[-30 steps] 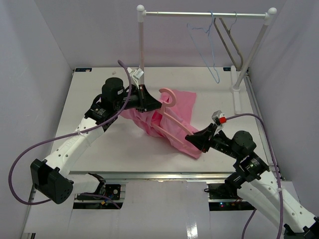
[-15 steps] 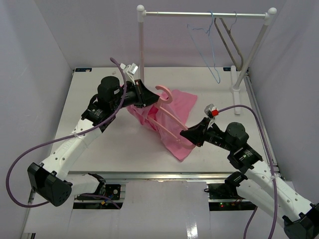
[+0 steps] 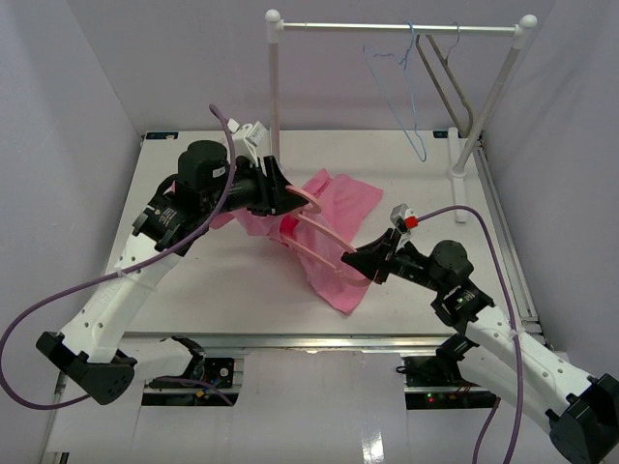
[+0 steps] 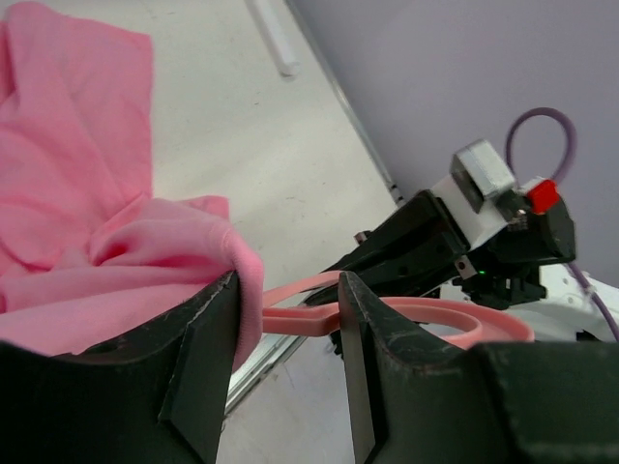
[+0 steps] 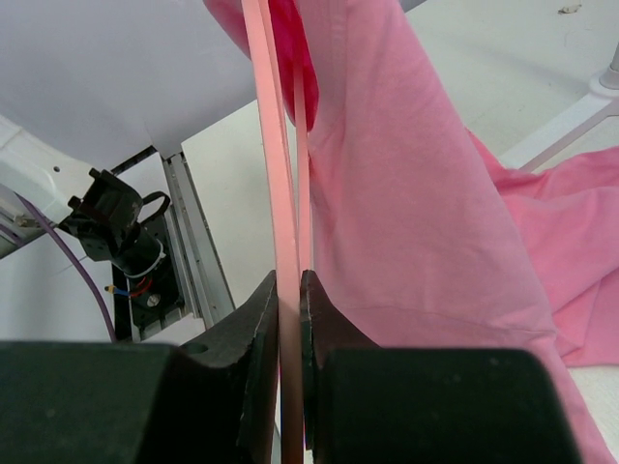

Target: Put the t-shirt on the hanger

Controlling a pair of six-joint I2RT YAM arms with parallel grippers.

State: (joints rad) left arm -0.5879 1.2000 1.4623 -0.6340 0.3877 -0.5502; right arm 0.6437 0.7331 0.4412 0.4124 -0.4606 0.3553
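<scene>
Pink t-shirt (image 3: 338, 282) is hanging bunched over the hanger (image 5: 280, 193), lifted above the middle of the tabletop (image 3: 193, 280), with one part of it trailing down onto the surface toward the far edge. The hanger is slanting from the middle toward the near right corner, its two bars showing bare below the cloth. The right gripper (image 5: 288, 290) is pinching one bar at the hanger's lower end, fingers pressed against it. The left gripper (image 4: 287, 290) is reaching in at the upper end; its jaws are standing apart with a fold of shirt against one finger and a hanger bar crossing the gap, and I cannot tell whether they are gripping either. A clothes rack (image 3: 274, 87) is standing along the far edge, carrying a blue wire hanger (image 3: 411, 106) and a grey hanger (image 3: 445, 87).
</scene>
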